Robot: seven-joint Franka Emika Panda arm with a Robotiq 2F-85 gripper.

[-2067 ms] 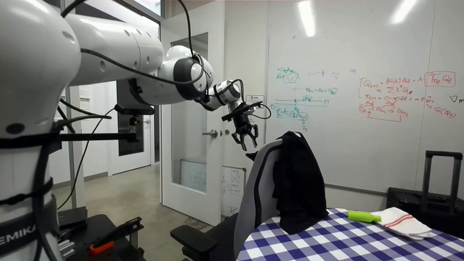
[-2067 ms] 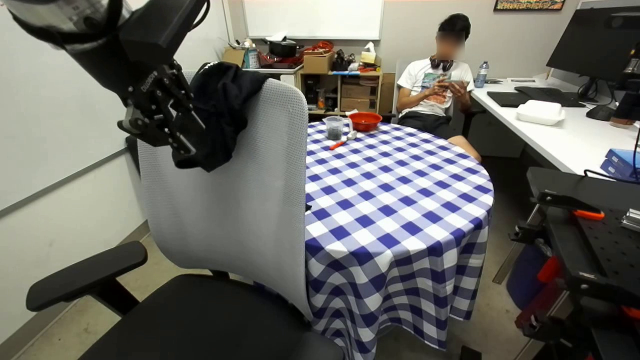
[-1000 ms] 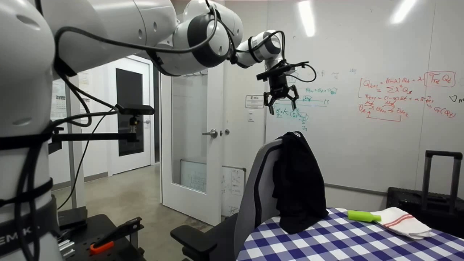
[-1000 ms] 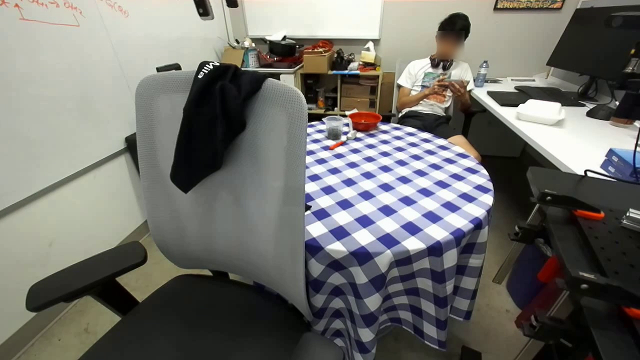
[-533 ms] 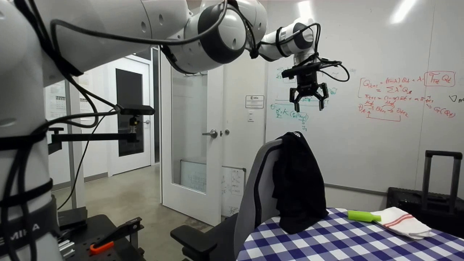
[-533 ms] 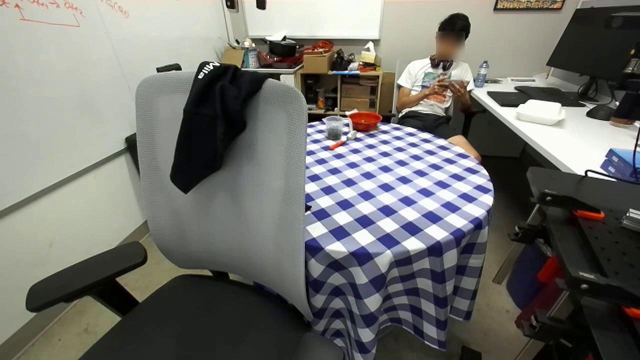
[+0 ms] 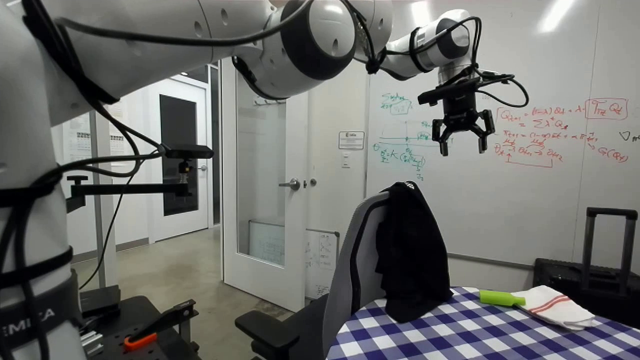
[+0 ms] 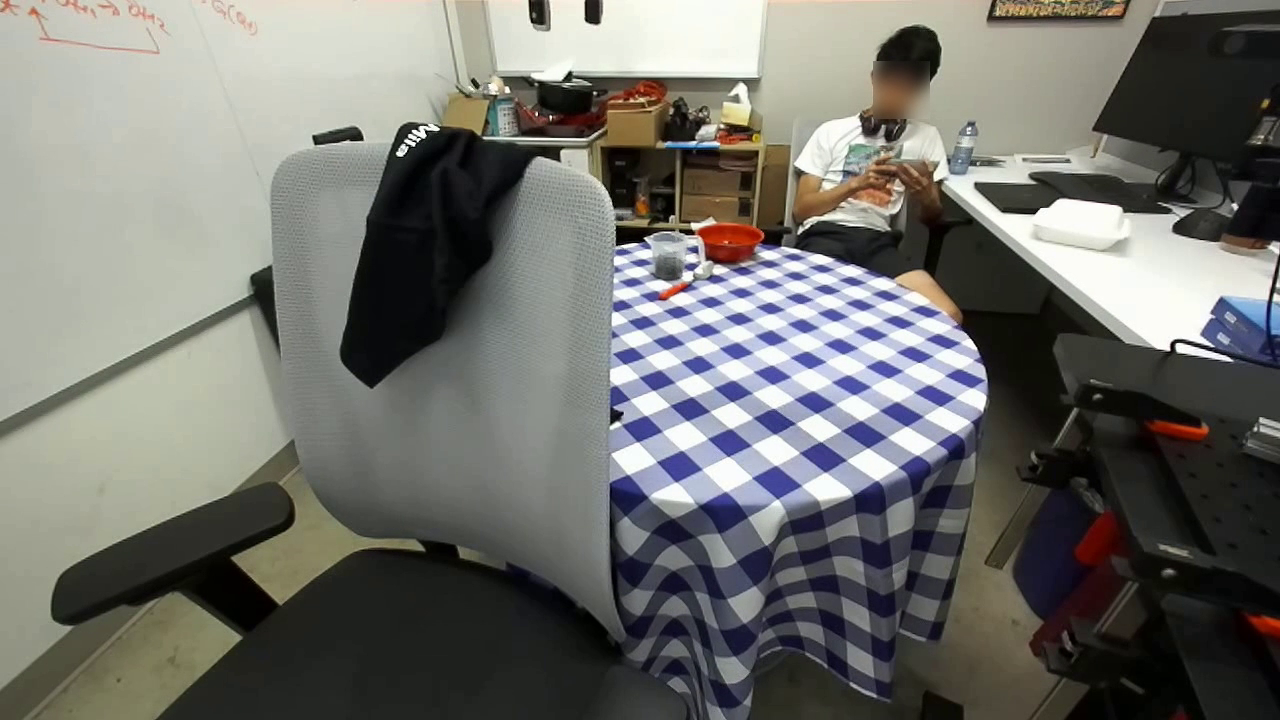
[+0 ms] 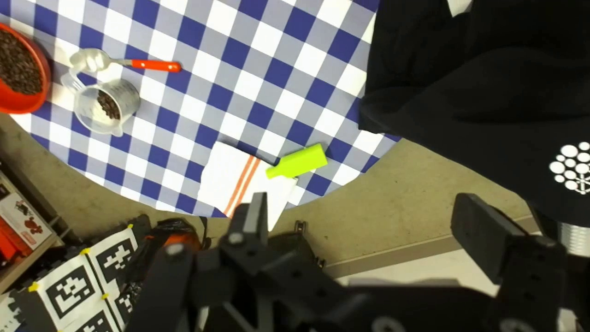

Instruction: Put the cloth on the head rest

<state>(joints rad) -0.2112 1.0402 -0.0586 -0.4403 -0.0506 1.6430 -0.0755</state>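
Black and limp, the garment-sized fabric cloth point(image 7: 412, 255) straddles the rounded grey mesh head rest point(image 8: 320, 160) of the tall office chair point(image 8: 470, 420), its two falls likely balancing it. My black two-fingered end effector point(image 7: 463, 148) hangs higher, jaws apart, gripping nothing, so I judge the placing done. The cloth's tail seems to rest on the chair-side edge of the round, blue-and-white-checked worktop point(image 8: 800, 350); a glossy whiteboard point(image 7: 525, 215) stands behind.
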